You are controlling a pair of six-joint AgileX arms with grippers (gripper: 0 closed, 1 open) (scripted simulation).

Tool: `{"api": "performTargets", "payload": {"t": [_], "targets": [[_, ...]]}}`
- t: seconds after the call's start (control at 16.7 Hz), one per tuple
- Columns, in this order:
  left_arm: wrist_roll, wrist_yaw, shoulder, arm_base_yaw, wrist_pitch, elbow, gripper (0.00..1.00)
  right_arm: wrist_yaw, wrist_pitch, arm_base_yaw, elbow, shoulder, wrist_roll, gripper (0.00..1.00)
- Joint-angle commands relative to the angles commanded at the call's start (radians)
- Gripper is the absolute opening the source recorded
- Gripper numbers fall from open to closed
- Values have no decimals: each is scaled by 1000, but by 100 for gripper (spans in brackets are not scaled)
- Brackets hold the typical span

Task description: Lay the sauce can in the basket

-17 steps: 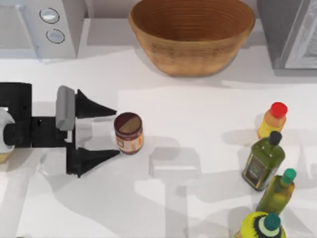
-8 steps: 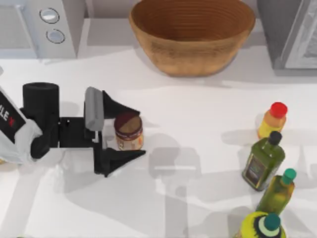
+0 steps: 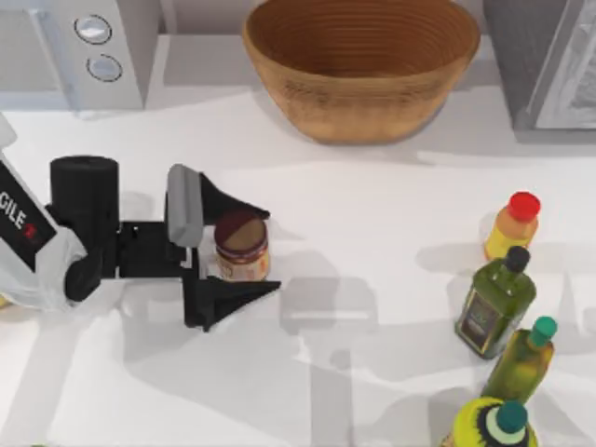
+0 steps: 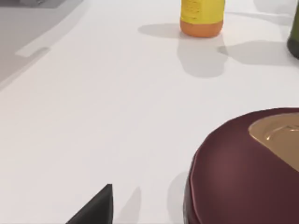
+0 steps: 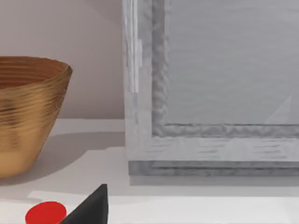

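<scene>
Between the spread fingers of the left end effector (image 3: pixel 265 251), the sauce can (image 3: pixel 242 246) is being straddled on the desk (image 3: pixel 372 223), its label partly hidden; the right end effector's state cannot be told.

Left arm (image 3: pixel 37 244): white shell near the top view's left edge, red lettering partly readable as "GILE". Beyond it a matte black cylindrical housing (image 3: pixel 84 191), then a boxy black wrist block. Grey rounded plate (image 3: pixel 183 205) across the front of the left gripper (image 3: pixel 265 251). Two black wedge-shaped fingers (image 3: pixel 237 201), broad at the base, narrowing to sharp points. Another black pointed fingertip (image 5: pixel 91 207) in the right wrist view.
</scene>
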Motion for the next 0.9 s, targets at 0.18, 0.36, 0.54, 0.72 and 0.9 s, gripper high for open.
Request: {"api": "performTargets", "payload": {"t": [0.18,0.36,0.54,0.72,0.9], "targets": [[0,0,0,0,0,0,62,0,0,0,0,0,0,100],[0,0,0,0,0,0,40,0,0,0,0,0,0,100],[0,0,0,0,0,0,17,0,0,0,0,0,0,100],[0,0,0,0,0,0,0,0,0,0,0,0,0,100],[0,0,0,0,0,0,0,0,0,0,0,0,0,100]]}}
